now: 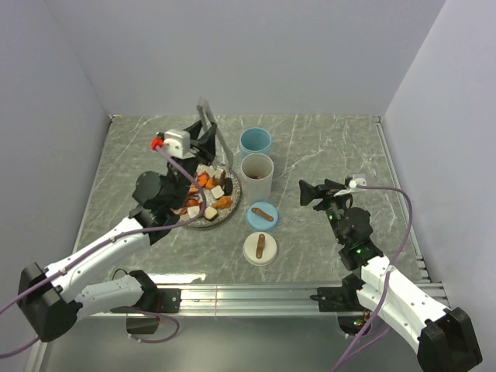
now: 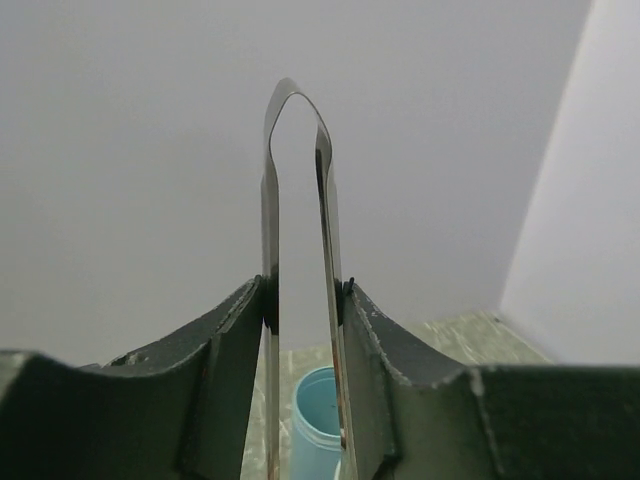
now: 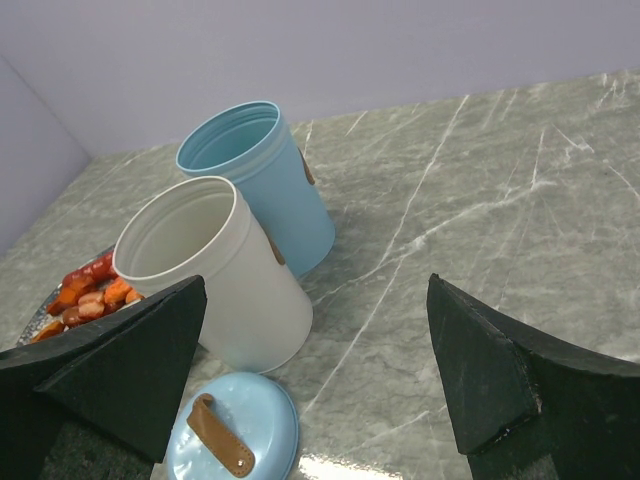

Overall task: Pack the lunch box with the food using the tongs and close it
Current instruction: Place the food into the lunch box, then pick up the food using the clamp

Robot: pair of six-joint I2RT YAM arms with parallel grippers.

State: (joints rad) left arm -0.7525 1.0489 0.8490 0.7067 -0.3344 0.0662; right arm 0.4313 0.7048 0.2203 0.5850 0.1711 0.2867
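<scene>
Left arm stretched forward over plate [image 1: 203, 224], wrist bent up. Left gripper [image 2: 305, 300] pinching tongs [image 2: 270, 230], one finger on each thin arm. Tongs stand tall, joined end up, tips down near far side of plate, hard to see if touching. Food [image 1: 211, 186] piled on plate. Right arm bent low, right gripper [image 3: 316, 285] spread wide, holding nothing, near white cup [image 3: 215, 270] and blue cup [image 3: 260, 175].
</scene>
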